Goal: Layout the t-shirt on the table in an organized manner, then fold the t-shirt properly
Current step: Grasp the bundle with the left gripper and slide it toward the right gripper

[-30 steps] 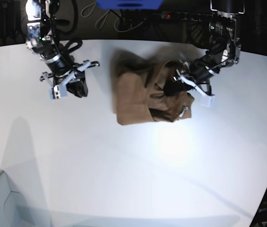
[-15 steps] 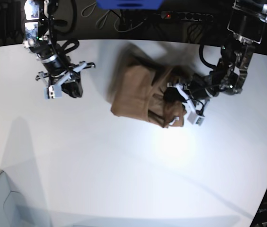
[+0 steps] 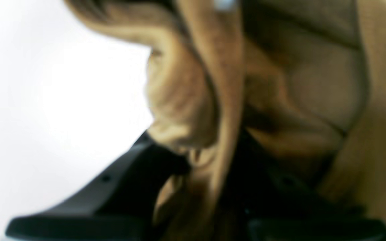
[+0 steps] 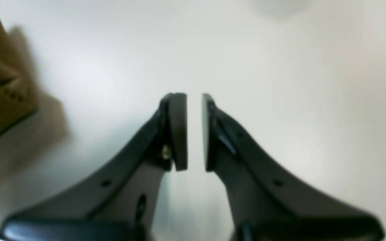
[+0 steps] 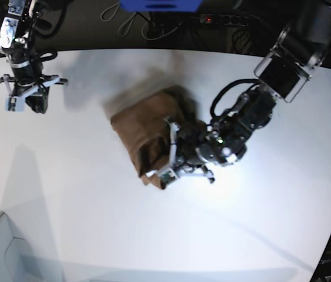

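While the base view takes in the whole white table, it leaves the finger detail to the wrist cameras. Going from its left: the right gripper hangs over the table's far left corner, well apart from the t-shirt. The right wrist view shows its two dark fingers drawn nearly together with a thin slit between the pads and nothing in them, bare tabletop beneath and a brown edge of shirt at the frame's left. Near the table's middle lies the one brown t-shirt, bunched and motion-blurred. At its right edge the left gripper is buried in the cloth. The left wrist view, blurred, shows folds of tan fabric gathered and pinched between that gripper's black fingers. Count: one shirt, one table, two grippers.
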`<state>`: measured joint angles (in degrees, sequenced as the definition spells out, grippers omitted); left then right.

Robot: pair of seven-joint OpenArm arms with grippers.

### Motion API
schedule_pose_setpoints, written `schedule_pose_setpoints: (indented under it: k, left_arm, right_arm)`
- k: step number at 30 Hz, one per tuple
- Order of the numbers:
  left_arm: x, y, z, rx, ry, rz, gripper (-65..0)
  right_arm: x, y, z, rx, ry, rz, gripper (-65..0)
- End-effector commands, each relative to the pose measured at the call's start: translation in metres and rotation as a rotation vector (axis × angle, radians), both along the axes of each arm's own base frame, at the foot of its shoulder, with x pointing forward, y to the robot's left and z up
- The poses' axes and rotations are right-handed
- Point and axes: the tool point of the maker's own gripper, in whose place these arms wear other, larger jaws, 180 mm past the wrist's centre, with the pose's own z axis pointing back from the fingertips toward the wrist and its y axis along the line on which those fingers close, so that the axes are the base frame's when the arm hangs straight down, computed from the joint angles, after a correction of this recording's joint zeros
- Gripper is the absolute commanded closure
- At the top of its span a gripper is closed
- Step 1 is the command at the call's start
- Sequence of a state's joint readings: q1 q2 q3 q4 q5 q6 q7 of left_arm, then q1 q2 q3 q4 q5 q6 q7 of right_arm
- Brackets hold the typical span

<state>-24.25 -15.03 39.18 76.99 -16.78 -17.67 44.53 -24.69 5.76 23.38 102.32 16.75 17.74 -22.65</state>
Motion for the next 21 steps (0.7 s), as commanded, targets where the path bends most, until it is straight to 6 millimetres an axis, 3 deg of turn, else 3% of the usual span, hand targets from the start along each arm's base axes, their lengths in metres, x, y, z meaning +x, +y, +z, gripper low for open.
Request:
schedule_pose_setpoints:
  k: [1,7,14,17,21]
  left_arm:
    - [0.011,-0.015,0.017,0.002,-0.074,-0.041,-0.3]
    - [-0.016,-0.074,-0.012,0.159,-0.125,-0.405,-0.3]
    - [-0.031,-0.098,-0.037,0.270,-0.155,-0.605,-0.8]
    - [-0.029,-0.100,-0.036,0.291,-0.170,-0.612,-7.0]
    - [-0.025,-0.106,-0.022,0.275,-0.214,-0.618,-23.8]
  right_arm:
    - [-0.002,-0.006,0.008,-0.012,-0.024,-0.004,-6.4]
    - [-0.018,-0.028,0.007,-0.042,-0.003,-0.057,-6.4]
    - [-0.022,-0.034,0.006,-0.047,0.004,-0.077,-6.4]
    - [-0.023,-0.029,0.005,-0.028,-0.001,-0.088,-6.4]
    - [-0.021,-0.026,0.004,-0.024,-0.002,-0.081,-6.4]
